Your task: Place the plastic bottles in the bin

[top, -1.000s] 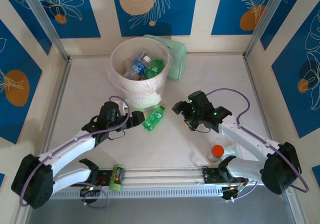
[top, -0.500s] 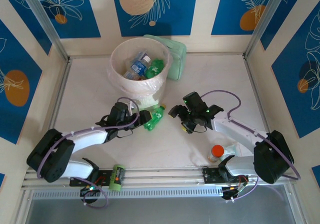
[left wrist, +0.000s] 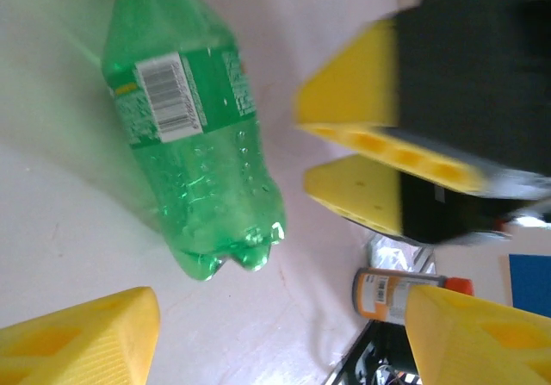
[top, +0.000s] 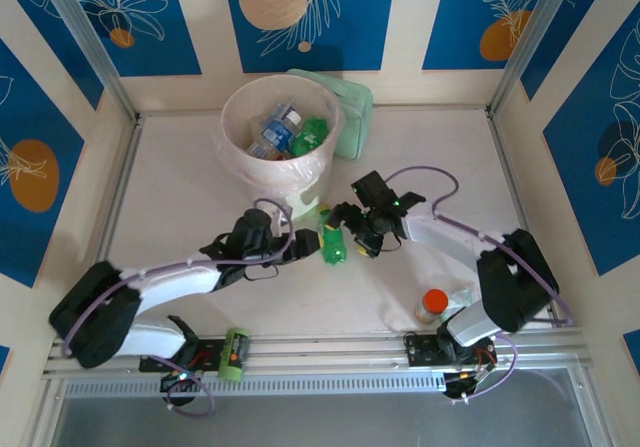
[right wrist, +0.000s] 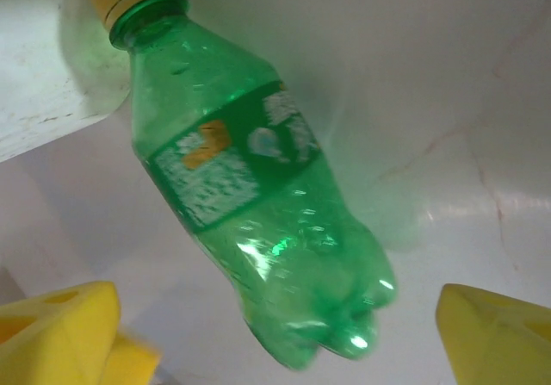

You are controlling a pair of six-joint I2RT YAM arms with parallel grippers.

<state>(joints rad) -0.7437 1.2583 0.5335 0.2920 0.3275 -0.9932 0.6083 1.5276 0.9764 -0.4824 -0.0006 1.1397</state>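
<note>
Green bottle (top: 331, 243) has shifted right, turning slightly.

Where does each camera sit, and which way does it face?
Top camera: above and behind the arms, looking down on table, bin and both arms; left hand and right hand flank the green bottle.
Left wrist: low over the table, facing the bottle's base; own yellow fingers at bottom corners, right hand beyond.
Right wrist: looking down on the bottle; own fingers at bottom corners.
Shared: the green bottle, in all three.
</note>
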